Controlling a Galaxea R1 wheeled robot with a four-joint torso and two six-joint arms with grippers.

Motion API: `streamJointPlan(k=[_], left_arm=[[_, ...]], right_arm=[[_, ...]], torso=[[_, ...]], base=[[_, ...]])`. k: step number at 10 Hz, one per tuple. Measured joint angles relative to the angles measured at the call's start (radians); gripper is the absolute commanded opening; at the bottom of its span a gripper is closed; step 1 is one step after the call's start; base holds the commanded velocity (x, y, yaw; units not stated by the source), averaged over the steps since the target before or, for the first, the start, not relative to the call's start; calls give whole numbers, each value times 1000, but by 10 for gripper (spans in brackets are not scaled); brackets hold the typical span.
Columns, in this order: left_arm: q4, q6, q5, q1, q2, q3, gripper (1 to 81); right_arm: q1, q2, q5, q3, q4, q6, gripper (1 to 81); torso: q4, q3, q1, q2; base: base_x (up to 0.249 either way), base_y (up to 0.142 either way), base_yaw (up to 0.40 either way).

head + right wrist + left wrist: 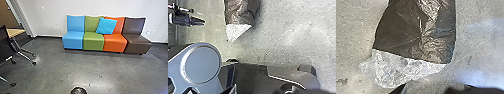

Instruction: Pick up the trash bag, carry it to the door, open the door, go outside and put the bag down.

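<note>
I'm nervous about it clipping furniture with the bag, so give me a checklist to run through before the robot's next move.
1. Trash bag in sight: ok; the dark trash bag shows large in the left wrist view.
2. Grip on the bag secure: cannot tell.
3. Gap to the row of lounge chairs: ok; gray floor lies between.
4. Left side free of furniture: not ok; a black chair stands there.
5. Robot squared up to a door: not ok; it faces the lounge chairs, and what looks like a brown door is at the far left.
6. That door unlocked: cannot tell.
</note>
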Motion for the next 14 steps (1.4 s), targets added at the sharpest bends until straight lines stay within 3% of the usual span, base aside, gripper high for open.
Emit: streamJointPlan(k=[3, 6, 14], left_arm=[[0, -3, 9, -31, 14, -9, 811], [0, -20, 21, -68, 54, -57, 811], [9, -21, 66, -144, 129, -149, 811]], right_arm=[[39, 34, -44, 4, 1, 10, 811], [40, 33, -64, 4, 0, 19, 811], [34, -47, -70, 12, 0, 19, 811]], torso=[[0, -40, 50, -78], [0, -44, 115, -183], [0, -44, 294, -471]], base=[[0, 0, 0], [0, 0, 0], [0, 0, 0]])
